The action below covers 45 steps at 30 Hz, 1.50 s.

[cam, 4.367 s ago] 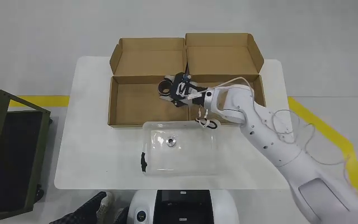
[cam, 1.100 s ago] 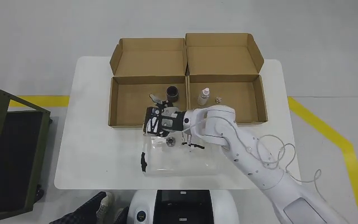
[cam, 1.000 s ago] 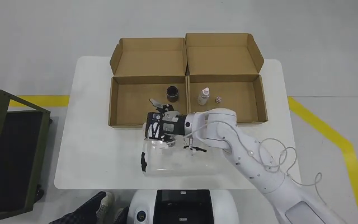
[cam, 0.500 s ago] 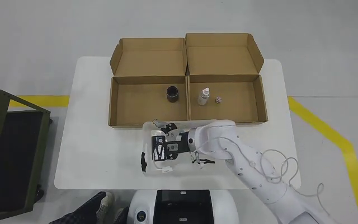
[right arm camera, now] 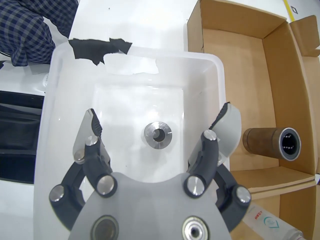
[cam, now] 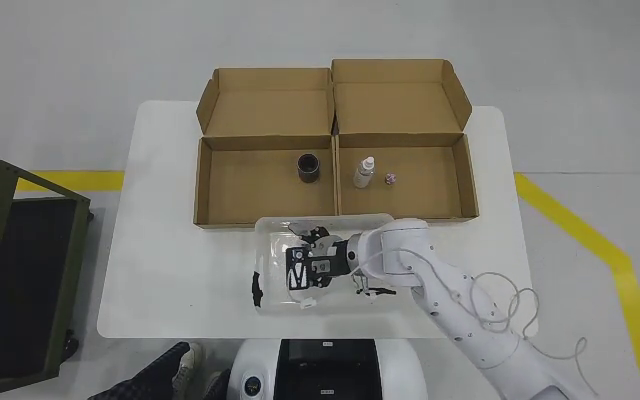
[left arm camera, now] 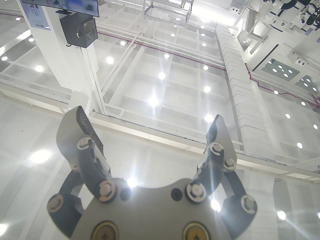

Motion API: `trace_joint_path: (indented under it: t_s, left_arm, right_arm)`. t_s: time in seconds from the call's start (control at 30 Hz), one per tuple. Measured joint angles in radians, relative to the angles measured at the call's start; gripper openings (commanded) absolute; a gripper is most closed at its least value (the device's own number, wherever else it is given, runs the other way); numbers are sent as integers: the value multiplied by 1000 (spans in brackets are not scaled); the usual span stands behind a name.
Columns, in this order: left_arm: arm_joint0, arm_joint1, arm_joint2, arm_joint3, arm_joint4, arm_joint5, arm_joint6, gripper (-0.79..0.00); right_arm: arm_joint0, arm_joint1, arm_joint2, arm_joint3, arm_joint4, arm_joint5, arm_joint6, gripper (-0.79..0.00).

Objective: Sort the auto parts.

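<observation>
On the white table (cam: 180, 250), the brown cylindrical bearing (cam: 309, 168) lies in the left cardboard box (cam: 240, 190) and the small white bottle (cam: 364, 172) in the right cardboard box (cam: 435, 190), so only the silver metal ring (right arm camera: 157, 135) in the clear plastic bin (right arm camera: 140, 62) seems left to sort, with the right gripper (right arm camera: 158, 112) hovering over it, fingers spread.

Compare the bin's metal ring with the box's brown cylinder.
The metal ring is silver, the cylinder brown. The ring is low and flat, the cylinder much longer. The ring lies in the clear bin, the cylinder in the cardboard box. Both are round with a bore.
</observation>
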Motion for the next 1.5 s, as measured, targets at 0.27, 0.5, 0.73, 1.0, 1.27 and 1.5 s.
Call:
trace_joint_path:
  t_s: [0.27, 0.5, 0.73, 1.0, 1.27, 1.5]
  left_arm:
    - [0, 0, 0, 0, 0, 0, 0, 0]
    - [0, 0, 0, 0, 0, 0, 0, 0]
    - [0, 0, 0, 0, 0, 0, 0, 0]
    - [0, 0, 0, 0, 0, 0, 0, 0]
    - [0, 0, 0, 0, 0, 0, 0, 0]
    - [0, 0, 0, 0, 0, 0, 0, 0]
  right_arm:
    - [9, 3, -1, 64, -3, 5, -17, -126]
    - [36, -1, -21, 136, -11, 12, -42, -185]
    - [55, -6, -37, 194, -1, 13, -78, -259]
    - [78, -12, -58, 240, 3, 21, -110, -416]
    - [92, -15, -67, 260, 5, 21, -128, -702]
    - [81, -9, -61, 214, -1, 14, -124, -785]
